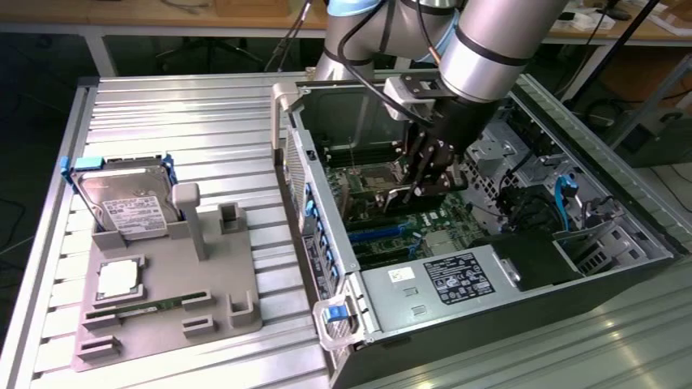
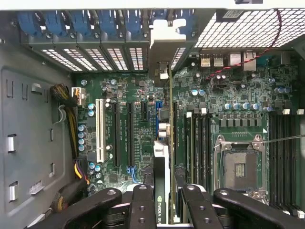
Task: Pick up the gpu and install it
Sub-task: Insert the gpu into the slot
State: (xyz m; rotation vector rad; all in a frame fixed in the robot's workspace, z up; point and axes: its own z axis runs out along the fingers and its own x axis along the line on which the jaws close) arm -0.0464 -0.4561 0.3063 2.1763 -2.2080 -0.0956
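One arm reaches down into the open computer case [image 1: 492,267], which lies on its side on the ribbed metal table [image 1: 184,121]. From the arm's base the gripper [image 1: 429,180] sits at about six o'clock, deep inside the case, just above the motherboard [image 1: 373,194].

In the wrist view the gripper [image 2: 164,202] has its black fingers [image 2: 143,205] closed on the graphics card [image 2: 162,157], one on each face, with the card seen edge-on between them. The card stands upright on the motherboard [image 2: 128,105], its thin edge running away from the gripper toward the slot covers [image 2: 100,57] at the back wall of the case. Its silver end bracket [image 2: 164,40] stands against that back wall, among the blue clips [image 2: 76,24]. Long black slots [image 2: 128,133] lie just to one side of the card, and the processor socket [image 2: 238,164] lies on the other side, with memory slots [image 2: 198,143] between.

Outside the case, at about nine o'clock from the gripper in the exterior view, a grey holder tray [image 1: 162,300] rests on the table. It carries a hard drive [image 1: 132,207] standing tilted at its far end, a processor chip [image 1: 119,278] lying flat, and a memory stick [image 1: 146,306] near its front edge. All three are well apart from the gripper.
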